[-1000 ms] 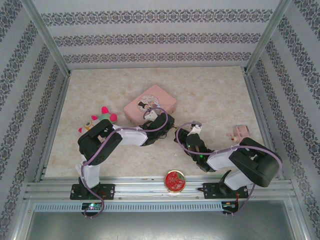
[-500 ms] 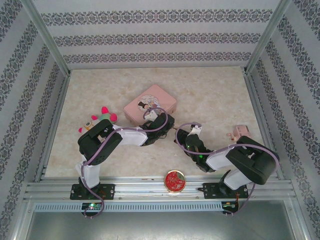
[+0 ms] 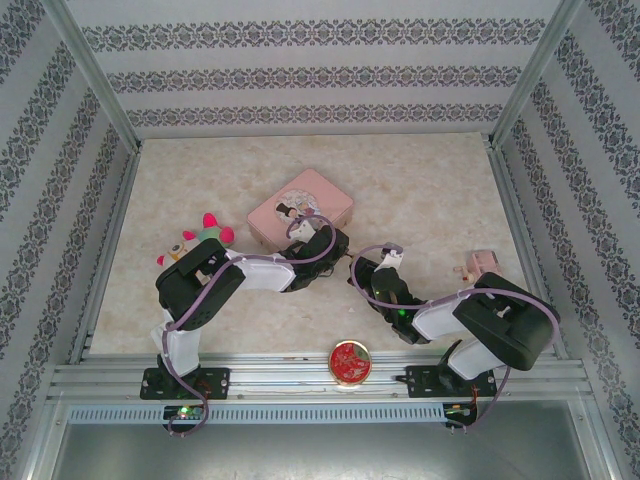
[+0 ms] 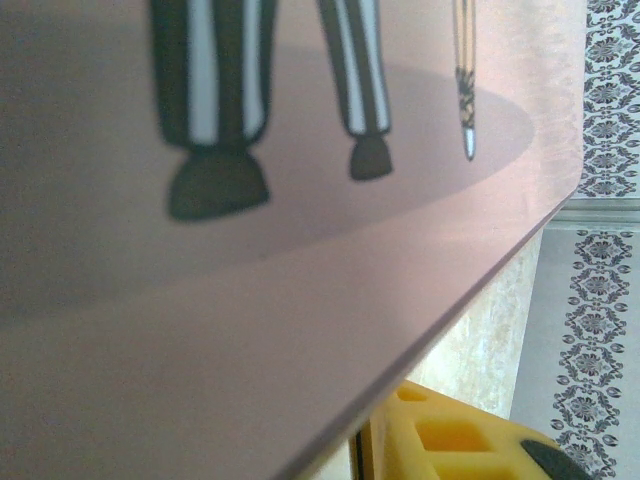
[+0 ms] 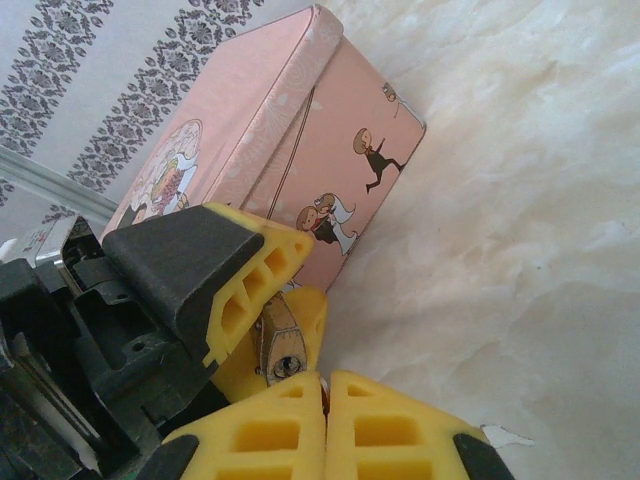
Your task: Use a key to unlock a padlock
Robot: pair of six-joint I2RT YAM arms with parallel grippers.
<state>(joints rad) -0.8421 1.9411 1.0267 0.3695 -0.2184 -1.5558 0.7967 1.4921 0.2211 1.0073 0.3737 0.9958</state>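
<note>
Overhead, the left fingers (image 3: 328, 243) sit at the near edge of the pink tin box (image 3: 300, 208), and the right fingers (image 3: 360, 268) hover just beside them over the marbled worktop (image 3: 430, 190). A plush toy (image 3: 203, 233) lies to the left, and a round red tin (image 3: 351, 362) rests on the front rail.

On the left wrist, the box's pink lid (image 4: 250, 330) with its printed striped legs sits very close to the lens. One yellow finger pad (image 4: 440, 440) shows at the bottom.

On the right wrist, the left fingers (image 5: 250, 300) are clamped on the padlock (image 5: 280, 350). Its brass body is pinched between the yellow pads, just beside the box (image 5: 300, 130), with the keyhole facing the right fingers (image 5: 335, 400). Those are pressed tight together just below the keyhole. I cannot make out the key between them.
</note>
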